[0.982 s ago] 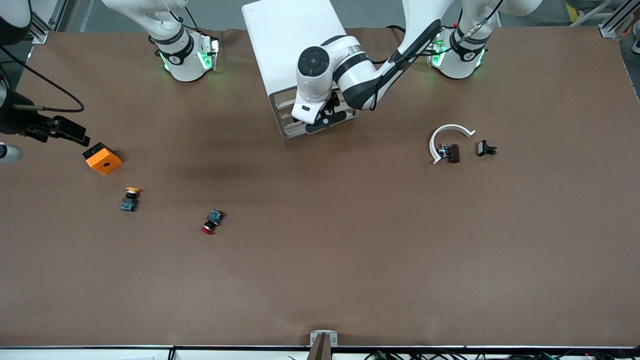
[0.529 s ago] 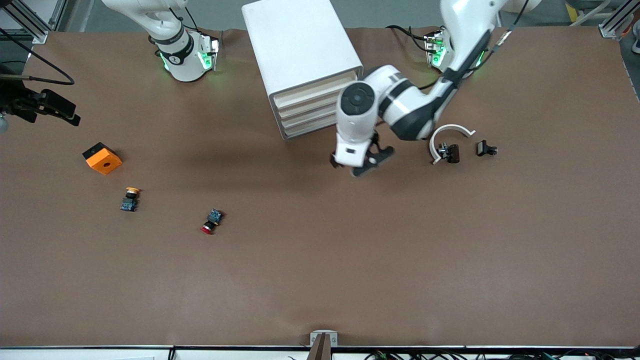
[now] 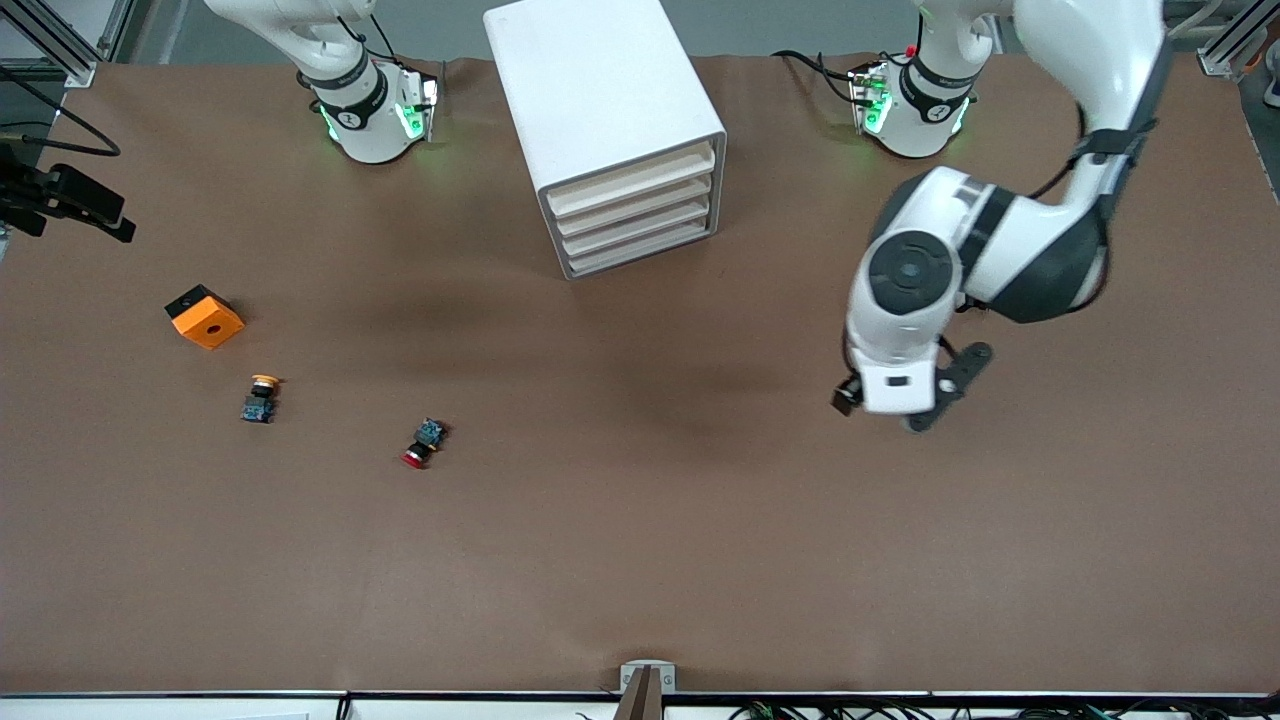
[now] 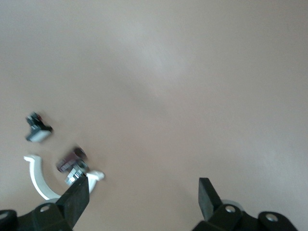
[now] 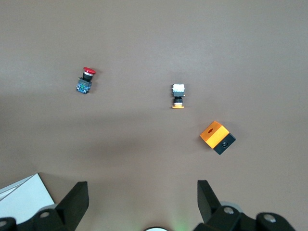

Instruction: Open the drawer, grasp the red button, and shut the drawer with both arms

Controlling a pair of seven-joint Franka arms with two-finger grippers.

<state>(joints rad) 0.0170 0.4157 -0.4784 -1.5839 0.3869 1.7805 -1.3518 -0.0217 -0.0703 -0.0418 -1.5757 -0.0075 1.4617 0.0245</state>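
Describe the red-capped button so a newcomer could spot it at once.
Start at the white drawer cabinet and come toward the front camera, drifting to the right arm's end. The button lies there on its side; its cap is red, while the neighbouring button has a yellow-orange cap.

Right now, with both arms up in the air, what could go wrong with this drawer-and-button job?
The red-capped push-button lies near a similar yellow-capped push-button, so the wrong one could be grabbed. The white drawer cabinet shows all drawers shut, and the open left end effector hangs well away from it, over bare table. The red-capped one is tiny and might slip.
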